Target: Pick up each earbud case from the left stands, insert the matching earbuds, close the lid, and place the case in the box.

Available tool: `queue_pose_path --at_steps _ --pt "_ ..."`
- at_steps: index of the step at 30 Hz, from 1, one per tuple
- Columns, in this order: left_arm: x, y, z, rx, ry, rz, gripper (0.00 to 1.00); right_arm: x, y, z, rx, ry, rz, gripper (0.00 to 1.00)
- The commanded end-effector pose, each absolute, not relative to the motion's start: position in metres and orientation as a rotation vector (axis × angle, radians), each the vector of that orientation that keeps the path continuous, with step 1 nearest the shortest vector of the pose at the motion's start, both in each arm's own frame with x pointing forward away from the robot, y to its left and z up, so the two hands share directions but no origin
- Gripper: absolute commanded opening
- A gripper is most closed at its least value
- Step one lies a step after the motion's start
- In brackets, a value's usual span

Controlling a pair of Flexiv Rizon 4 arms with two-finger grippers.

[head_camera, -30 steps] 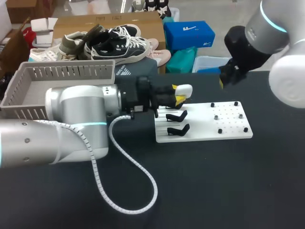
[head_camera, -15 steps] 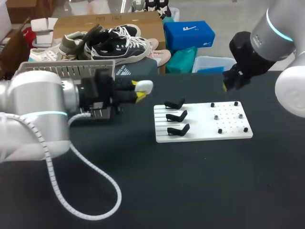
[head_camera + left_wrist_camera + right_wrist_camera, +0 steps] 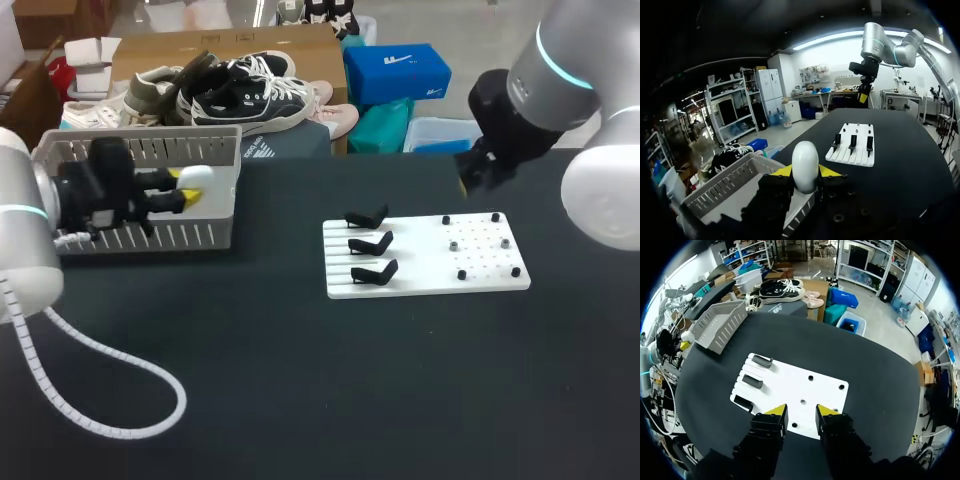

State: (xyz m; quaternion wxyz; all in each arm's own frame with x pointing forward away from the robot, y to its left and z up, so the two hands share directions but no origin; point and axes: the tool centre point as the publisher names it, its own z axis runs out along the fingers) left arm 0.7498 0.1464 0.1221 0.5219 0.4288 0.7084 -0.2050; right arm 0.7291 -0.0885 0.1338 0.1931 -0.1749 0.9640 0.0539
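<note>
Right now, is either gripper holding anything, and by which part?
The left gripper is shut on the white earbud case, pinching its near end from both sides; its rounded end sticks out ahead. The right gripper is open, empty.

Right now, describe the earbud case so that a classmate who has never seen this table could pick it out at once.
Find the grey slatted basket at the table's left rear, where the left gripper is. The earbud case is the smooth white egg-shaped shell pinched between its yellow tips. Nothing else there is white and rounded; the stands are black.
</note>
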Motion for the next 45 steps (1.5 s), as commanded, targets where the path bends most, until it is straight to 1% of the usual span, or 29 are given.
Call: queue_pose_path --at_steps 1,9,17,27,28,29,30,37,45 --pt "0.763 0.16 0.111 0.964 1.729 -0.446 0.0 0.73 -0.083 0.13 -0.479 2.707 0.127 0.34" --pt "0.796 0.183 0.081 0.907 1.826 -0.51 0.0 0.729 -0.084 0.123 -0.468 2.713 0.12 0.33" --pt "0.821 0.201 0.068 0.889 1.866 -0.524 0.0 0.731 -0.083 0.112 -0.462 2.735 0.116 0.34" --pt "0.837 0.207 0.055 0.857 1.908 -0.578 0.0 0.732 -0.08 0.108 -0.458 2.746 0.11 0.33" --pt "0.837 0.207 0.056 0.857 1.907 -0.578 0.23 0.732 -0.08 0.108 -0.457 2.746 0.11 0.33" --pt "0.838 0.206 0.057 0.857 1.906 -0.579 0.6 0.732 -0.08 0.108 -0.457 2.746 0.111 0.33" --pt "0.838 0.204 0.06 0.865 1.9 -0.58 1.0 0.732 -0.08 0.108 -0.456 2.746 0.11 0.33" --pt "0.829 0.195 0.084 0.911 1.828 -0.567 1.0 0.733 -0.086 0.112 -0.434 2.729 0.163 0.34" --pt "0.806 0.167 0.102 0.977 1.777 -0.569 1.0 0.736 -0.092 0.12 -0.404 2.691 0.266 0.35"
